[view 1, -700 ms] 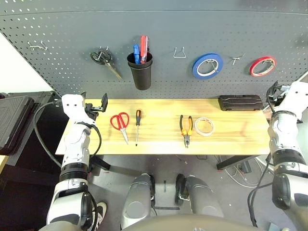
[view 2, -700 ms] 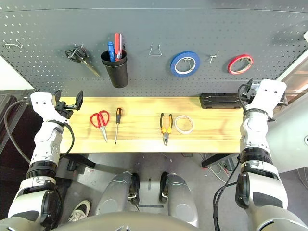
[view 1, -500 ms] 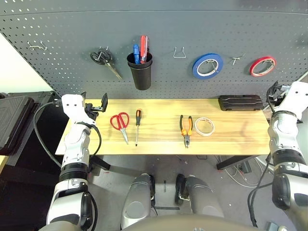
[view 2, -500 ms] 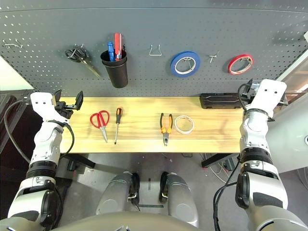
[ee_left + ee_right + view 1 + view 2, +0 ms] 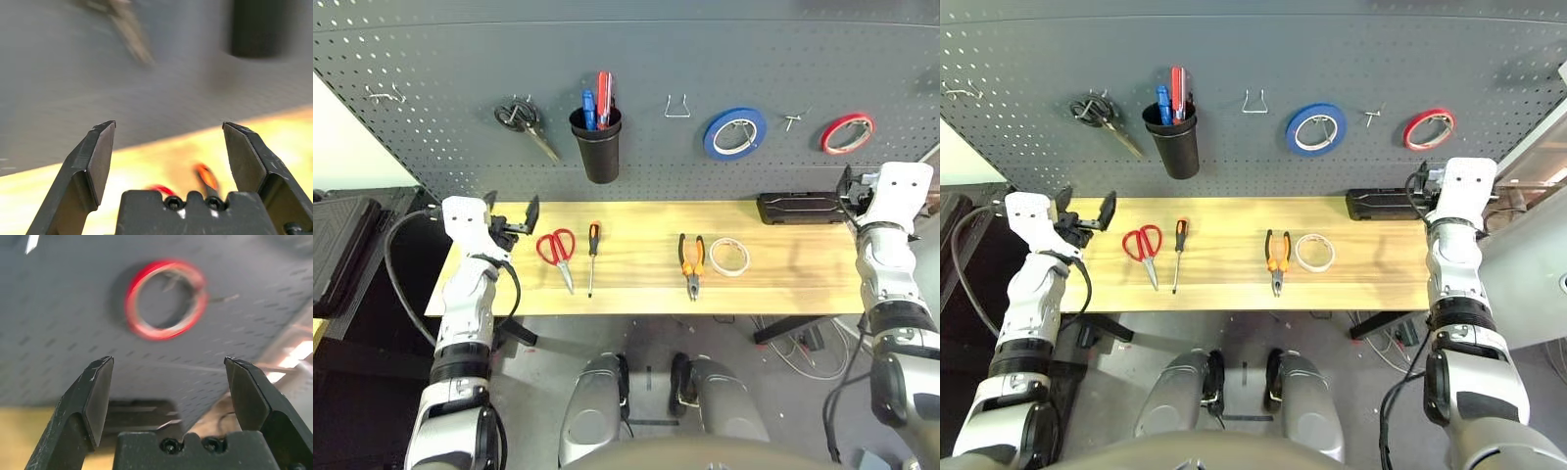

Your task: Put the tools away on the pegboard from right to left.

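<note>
Tools (image 5: pixel 689 262) mid-table (image 5: pixel 783 289), edges bare

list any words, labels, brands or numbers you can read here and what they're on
None can be read.
Pliers, screwdriver, red-handled scissors, white tape roll: no legible print.
Black case: no marking shows.
Blue tape roll, red tape roll: any print too blurred.
</note>
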You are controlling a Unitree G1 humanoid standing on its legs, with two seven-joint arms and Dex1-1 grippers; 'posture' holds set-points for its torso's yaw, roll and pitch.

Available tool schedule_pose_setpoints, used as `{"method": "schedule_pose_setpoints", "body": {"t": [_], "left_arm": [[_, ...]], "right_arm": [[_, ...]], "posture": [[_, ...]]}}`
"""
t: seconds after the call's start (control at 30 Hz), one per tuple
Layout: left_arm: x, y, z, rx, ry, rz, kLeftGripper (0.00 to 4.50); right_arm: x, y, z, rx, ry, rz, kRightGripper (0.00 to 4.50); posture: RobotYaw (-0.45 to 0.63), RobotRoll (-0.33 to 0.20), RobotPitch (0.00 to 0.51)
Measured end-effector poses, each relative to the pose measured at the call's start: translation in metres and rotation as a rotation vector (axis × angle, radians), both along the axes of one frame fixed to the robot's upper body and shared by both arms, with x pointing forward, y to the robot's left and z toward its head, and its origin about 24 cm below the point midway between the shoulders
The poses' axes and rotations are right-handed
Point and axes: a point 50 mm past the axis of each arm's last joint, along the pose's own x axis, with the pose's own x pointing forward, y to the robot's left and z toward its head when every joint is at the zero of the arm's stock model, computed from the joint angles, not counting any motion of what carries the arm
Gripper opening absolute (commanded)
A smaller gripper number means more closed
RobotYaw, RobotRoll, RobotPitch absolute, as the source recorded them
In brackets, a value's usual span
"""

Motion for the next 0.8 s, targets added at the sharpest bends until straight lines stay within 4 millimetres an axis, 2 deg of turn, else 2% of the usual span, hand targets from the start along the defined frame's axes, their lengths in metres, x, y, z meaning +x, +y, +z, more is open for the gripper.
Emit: {"method": "schedule_pose_setpoints", "body": {"t": [0.2, 0.37, 0.57, 0.8], "left_arm": [[-0.012, -0.021, 0.000, 0.091, 0.089, -0.242, 4.47], [-0.017, -0.039, 0.004, 0.132, 0.116, -0.394, 4.47], [-0.012, -0.052, 0.011, 0.213, 0.146, -0.499, 4.47], [-0.014, -0.063, 0.013, 0.252, 0.185, -0.562, 4.47]], "right_arm": [[0.000, 0.008, -0.016, 0.008, 0.197, 0.182, 4.50], [0.004, 0.012, -0.016, -0.018, 0.303, 0.317, 4.50], [0.015, 0.022, -0.012, -0.068, 0.457, 0.490, 4.50], [0.017, 0.039, -0.020, -0.164, 0.626, 0.681, 4.50]], "posture": [[0.13, 0.000, 0.140], [0.13, 0.000, 0.153], [0.13, 0.000, 0.184], [0.13, 0.000, 0.241]]}}
